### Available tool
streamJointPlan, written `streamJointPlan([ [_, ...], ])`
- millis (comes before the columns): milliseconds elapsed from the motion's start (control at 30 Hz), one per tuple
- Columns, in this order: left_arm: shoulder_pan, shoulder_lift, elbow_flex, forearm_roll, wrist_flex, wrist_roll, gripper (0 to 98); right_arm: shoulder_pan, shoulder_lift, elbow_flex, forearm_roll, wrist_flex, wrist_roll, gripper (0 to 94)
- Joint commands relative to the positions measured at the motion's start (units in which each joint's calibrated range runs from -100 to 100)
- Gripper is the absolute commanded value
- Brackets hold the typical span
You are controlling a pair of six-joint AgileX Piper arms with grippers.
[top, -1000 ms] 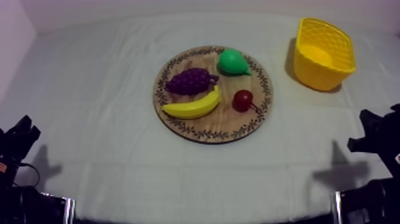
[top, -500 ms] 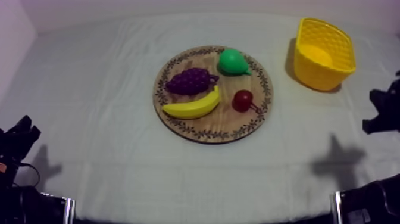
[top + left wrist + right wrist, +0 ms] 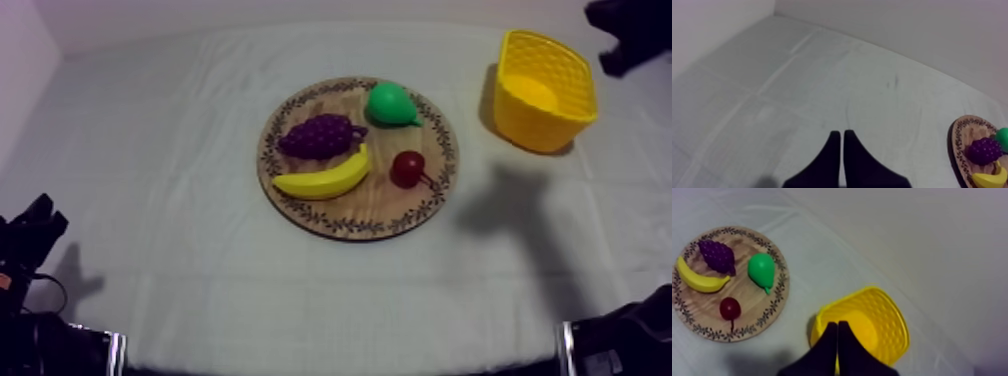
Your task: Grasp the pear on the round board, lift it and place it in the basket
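Black left hand (image 3: 841,134), two tapered fingers (image 3: 832,156)

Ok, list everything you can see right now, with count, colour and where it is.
cloth: one, grey-white, covering the table
board: one, wooden with patterned rim, mid-table
pear: one, green, far side of the board, towards the basket
grapes: one bunch, purple, on the board beside the pear
banana: one, yellow, on the board just in front of the grapes
red fruit: one, red, on the board in front of the pear
basket: one, yellow, on the cloth at my right, apart from the board
left hand: one, black, shut, over bare cloth
right hand: one, black, shut, above the basket
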Motion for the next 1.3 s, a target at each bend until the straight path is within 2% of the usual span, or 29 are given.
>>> streamJointPlan([
  [0,-0.03,-0.04,0.0,0.01,-0.01,0.0,0.1,-0.29,10.19,-9.94,-2.13,-0.4,2.67,0.6],
  [267,-0.03,-0.04,0.0,0.01,-0.01,0.0,0.1,-2.44,26.22,-22.17,-5.84,-0.94,6.87,0.6],
  [633,-0.03,-0.04,0.0,0.01,-0.01,0.0,0.1,-4.86,42.61,-24.28,-7.03,-4.98,8.76,0.8],
  [833,-0.03,-0.04,0.0,0.01,-0.01,0.0,0.1,-5.53,48.09,-20.91,-6.65,-8.2,8.43,5.0],
  [933,-0.03,-0.04,0.0,0.01,-0.01,0.0,0.1,-5.9,49.66,-19.18,-6.75,-9.62,8.88,13.4],
  [1000,-0.03,-0.04,0.0,0.01,-0.01,0.0,0.1,-6.04,50.29,-18.41,-7.6,-10.0,10.31,23.5],
  [1133,-0.03,-0.04,0.0,0.01,-0.01,0.0,0.1,-4.88,51.03,-19.34,-12.61,-6.77,16.49,51.6],
  [1267,-0.03,-0.04,0.0,0.01,-0.01,0.0,0.1,-3.55,51.7,-22.54,-15.94,-2.81,19.71,69.4],
])
